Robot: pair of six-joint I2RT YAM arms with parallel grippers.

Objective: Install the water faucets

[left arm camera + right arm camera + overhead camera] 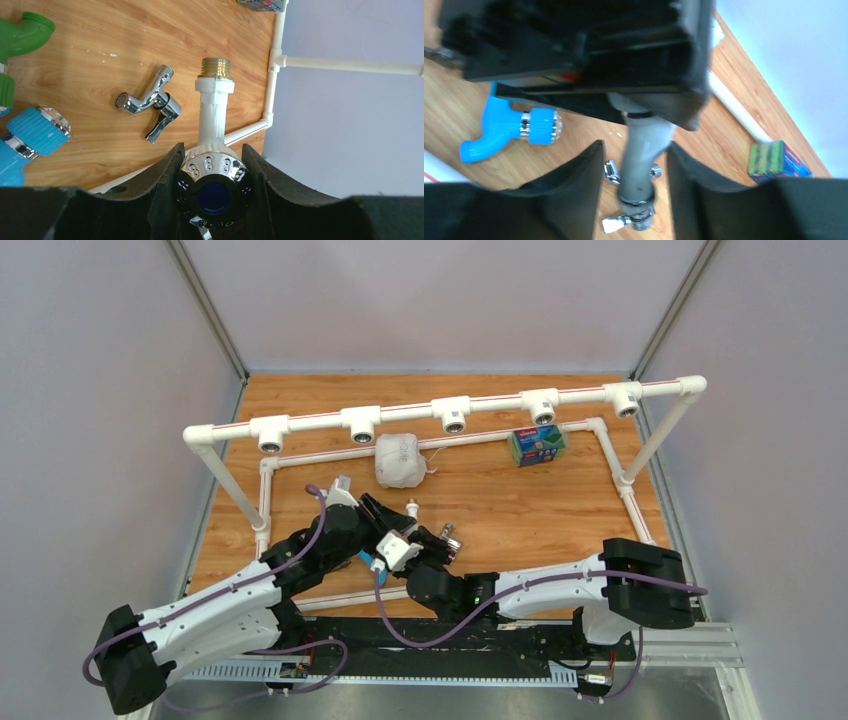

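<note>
My left gripper (212, 192) is shut on the chrome knob of the white faucet (215, 110), which it holds above the table with the brass thread pointing away. In the top view this gripper (378, 517) is at the table's middle, the faucet's tip (411, 508) sticking out. My right gripper (636, 170) straddles the same faucet's stem (644, 150). A gap shows beside its left finger, so it is open. The chrome faucet (150, 102) lies on the wood below. A blue faucet (509, 130) and a green faucet (20, 35) lie to the left.
A white pipe frame (400, 418) with several downward sockets spans the back of the table. Behind it lie a white cloth bag (400, 460) and a green sponge pack (537, 445). The frame's low pipes (272, 75) border the wood.
</note>
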